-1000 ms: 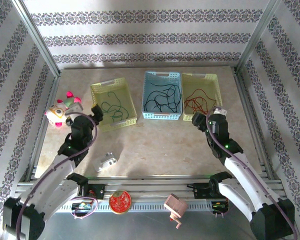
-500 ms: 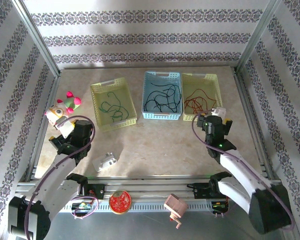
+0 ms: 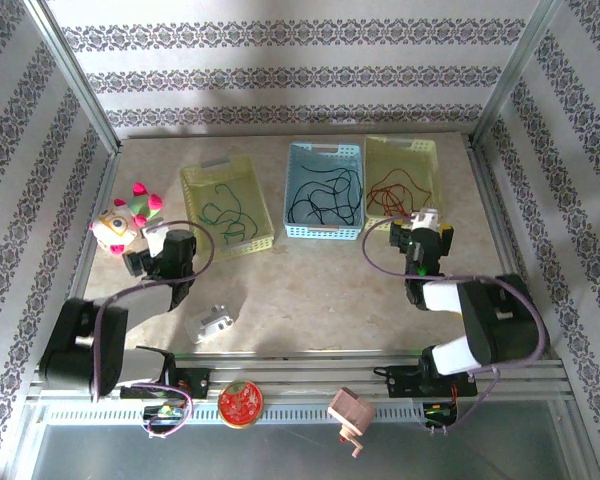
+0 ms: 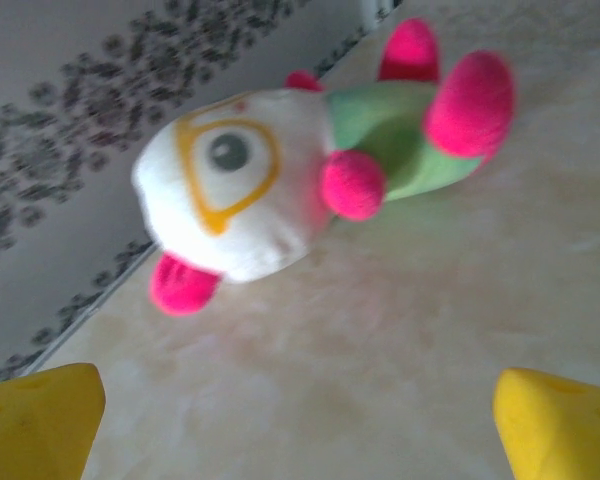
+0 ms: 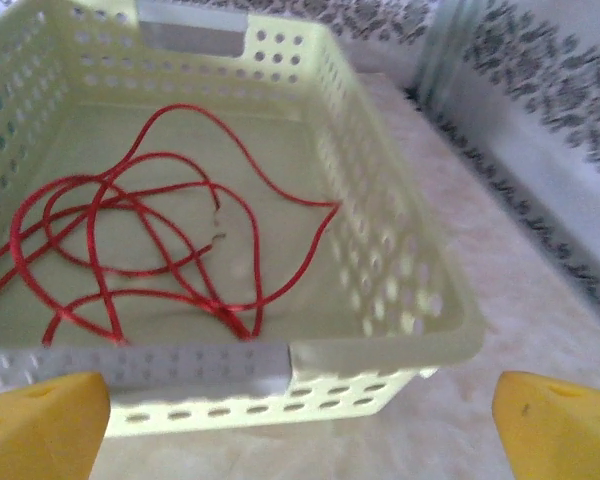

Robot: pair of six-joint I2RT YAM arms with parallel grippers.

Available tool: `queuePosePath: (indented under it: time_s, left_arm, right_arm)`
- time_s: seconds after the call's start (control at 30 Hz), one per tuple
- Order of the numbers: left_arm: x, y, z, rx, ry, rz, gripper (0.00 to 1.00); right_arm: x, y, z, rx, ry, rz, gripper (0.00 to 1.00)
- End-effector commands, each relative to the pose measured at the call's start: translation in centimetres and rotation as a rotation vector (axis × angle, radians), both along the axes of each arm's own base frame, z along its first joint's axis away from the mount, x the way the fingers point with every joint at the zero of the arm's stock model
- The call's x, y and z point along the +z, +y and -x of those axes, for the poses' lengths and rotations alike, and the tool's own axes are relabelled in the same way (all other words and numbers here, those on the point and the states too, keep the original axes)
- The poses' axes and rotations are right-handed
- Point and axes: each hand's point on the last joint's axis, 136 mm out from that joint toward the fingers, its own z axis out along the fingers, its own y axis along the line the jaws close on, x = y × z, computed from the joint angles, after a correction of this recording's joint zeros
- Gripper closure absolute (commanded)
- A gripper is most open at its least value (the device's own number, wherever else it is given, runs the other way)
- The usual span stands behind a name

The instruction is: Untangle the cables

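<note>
here, wide open, empty: left end effector (image 4: pixel 300 430) facing plush toy (image 4: pixel 280 180), right end effector (image 5: pixel 300 420) facing yellow basket (image 5: pixel 380 330) holding red cable (image 5: pixel 130 230); green cable (image 3: pixel 225 211) in left basket (image 3: pixel 194 182), black cable (image 3: pixel 325 192) in blue basket (image 3: pixel 325 150).

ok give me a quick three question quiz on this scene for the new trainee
1. True or false: the red cable lies in the blue basket.
2. The left fingers face: A a plush toy, B a basket, C a cable.
3. Fill in: the right fingers stand ____.
Key: 1 false, it lies in a yellow basket; 2 A; 3 open.
</note>
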Motion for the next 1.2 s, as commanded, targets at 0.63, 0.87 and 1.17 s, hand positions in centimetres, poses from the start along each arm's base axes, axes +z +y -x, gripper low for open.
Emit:
queuePosePath:
  time_s: [0.63, 0.87, 1.17]
  left_arm:
    - [-1.2, -5.6, -7.1, -0.502, -0.132, 0.137, 0.01]
    - [-0.9, -5.5, -7.3, -0.506, -0.163, 0.120, 0.01]
    - [-0.8, -5.5, -7.4, -0.507, -0.166, 0.120, 0.01]
  right_arm:
    - [1.1, 0.8, -1.5, 0.106, -0.069, -0.116, 0.02]
    - [0.9, 1.1, -1.5, 0.106, -0.059, -0.100, 0.02]
    - [0.8, 1.1, -1.4, 0.108, -0.057, -0.102, 0.02]
